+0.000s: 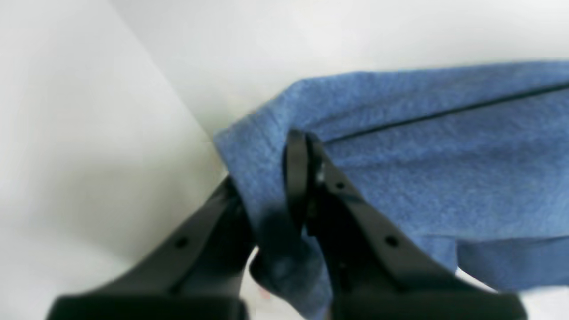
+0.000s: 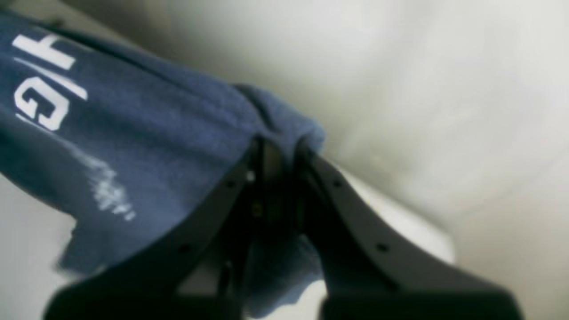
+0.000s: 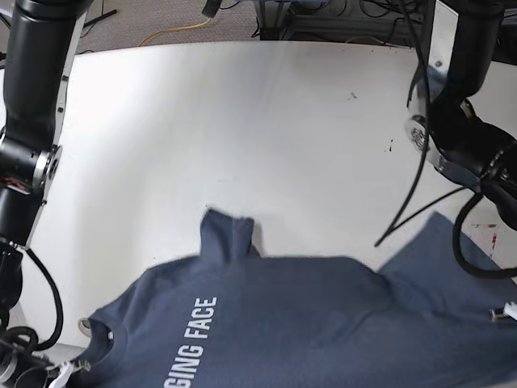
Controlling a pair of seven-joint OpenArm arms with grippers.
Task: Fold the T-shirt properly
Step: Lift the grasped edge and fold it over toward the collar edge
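Over table [image 3: 242, 121]: left pincer [image 1: 266, 173], right pincer [image 2: 278, 153] both grasping T-shirt [image 3: 323, 315].

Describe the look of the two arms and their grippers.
Both arms are matte black tubes with silver-grey joint rings, the left arm trailing loose black cables. The left gripper and right gripper have black, tapering plastic fingers dotted with small screw holes.

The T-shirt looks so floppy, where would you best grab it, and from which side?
By the edges, as both arms do: the left gripper and right gripper each pinch a bunched outer edge of the T-shirt, coming from opposite sides. Thin cloth hangs evenly when held at two spread points.
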